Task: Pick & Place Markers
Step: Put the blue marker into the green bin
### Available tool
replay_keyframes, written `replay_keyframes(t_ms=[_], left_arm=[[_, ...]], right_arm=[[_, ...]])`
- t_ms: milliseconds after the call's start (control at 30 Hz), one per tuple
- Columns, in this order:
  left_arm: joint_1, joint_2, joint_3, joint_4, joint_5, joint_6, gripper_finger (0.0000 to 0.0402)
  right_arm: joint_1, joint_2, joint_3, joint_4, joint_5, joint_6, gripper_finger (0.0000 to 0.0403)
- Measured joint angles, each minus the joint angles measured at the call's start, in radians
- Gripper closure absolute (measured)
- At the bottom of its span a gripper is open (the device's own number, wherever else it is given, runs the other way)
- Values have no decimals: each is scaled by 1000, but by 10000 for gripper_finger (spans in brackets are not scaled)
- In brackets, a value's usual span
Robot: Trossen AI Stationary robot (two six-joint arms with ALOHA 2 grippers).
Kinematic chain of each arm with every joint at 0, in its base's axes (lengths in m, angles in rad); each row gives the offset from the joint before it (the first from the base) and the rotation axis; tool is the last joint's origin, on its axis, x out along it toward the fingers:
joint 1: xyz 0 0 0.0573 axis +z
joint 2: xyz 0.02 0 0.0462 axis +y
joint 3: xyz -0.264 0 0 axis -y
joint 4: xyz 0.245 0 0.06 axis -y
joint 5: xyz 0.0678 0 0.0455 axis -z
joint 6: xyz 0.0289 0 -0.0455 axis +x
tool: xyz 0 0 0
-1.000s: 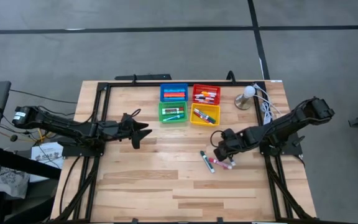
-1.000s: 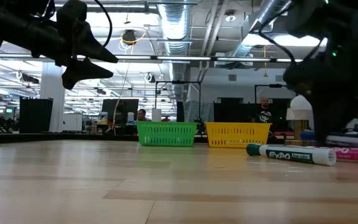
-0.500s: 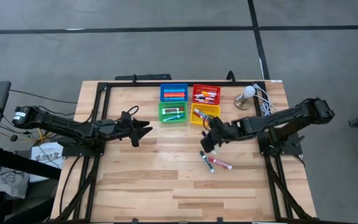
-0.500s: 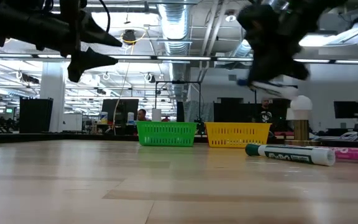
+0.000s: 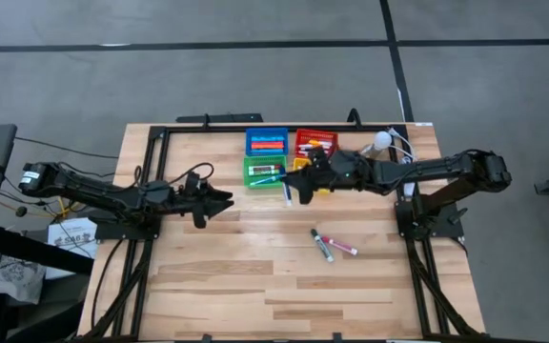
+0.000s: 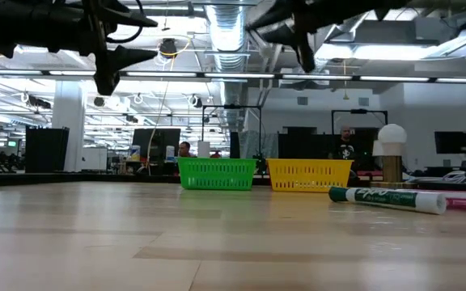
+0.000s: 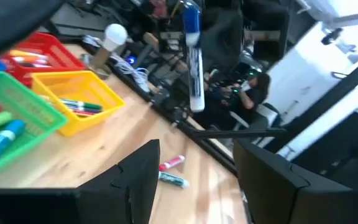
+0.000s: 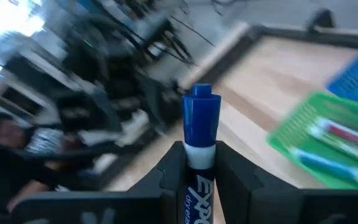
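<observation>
My right gripper (image 5: 294, 187) hangs above the table just in front of the green bin (image 5: 264, 172). It is shut on a blue-capped white marker (image 8: 201, 118), which also shows in the left wrist view as the marker (image 7: 194, 68). A green-capped marker (image 5: 321, 245) and a pink-capped marker (image 5: 342, 250) lie flat on the wood at the near right. My left gripper (image 5: 225, 200) stands open over the table's left half, pointing level toward the right, with nothing between its fingers. My right gripper pinches the marker's white barrel (image 8: 200, 157) just below the blue cap, between its two fingers (image 8: 169, 167). The fingers come from the table's right, nearly level, and lie across the marker. The marker is lifted clear of the table, its cap end sticking out past the fingers.
Four small bins stand in a square at the far middle: blue (image 5: 266, 141), red (image 5: 315, 143), green, and yellow (image 5: 318, 181) partly under my right arm. Each holds markers. A white lamp (image 5: 378, 147) and cables sit at the far right. Bare wood fills the near half.
My right gripper has risen from the two markers at the near right with the blue-capped marker. It has swung toward the far left to the bins and tipped from pointing down to nearly level. The green-capped and pink-capped markers stay on the table. My left gripper has tipped and rolled a little.
</observation>
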Motion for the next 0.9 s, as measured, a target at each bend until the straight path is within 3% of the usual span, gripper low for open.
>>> replay_keyframes(t_ms=[200, 367, 567, 900], left_arm=[[1, 16, 0, 81, -10, -11, 198], [2, 107, 18, 223, -35, -22, 198], [19, 284, 161, 252, -34, -6, 198], [99, 462, 372, 257, 94, -7, 198]], right_arm=[[-14, 0, 0, 142, -35, -1, 350], [-14, 1, 0, 211, -34, -20, 350], [-14, 1, 0, 256, -34, -27, 350], [-14, 1, 0, 258, -36, -29, 350]])
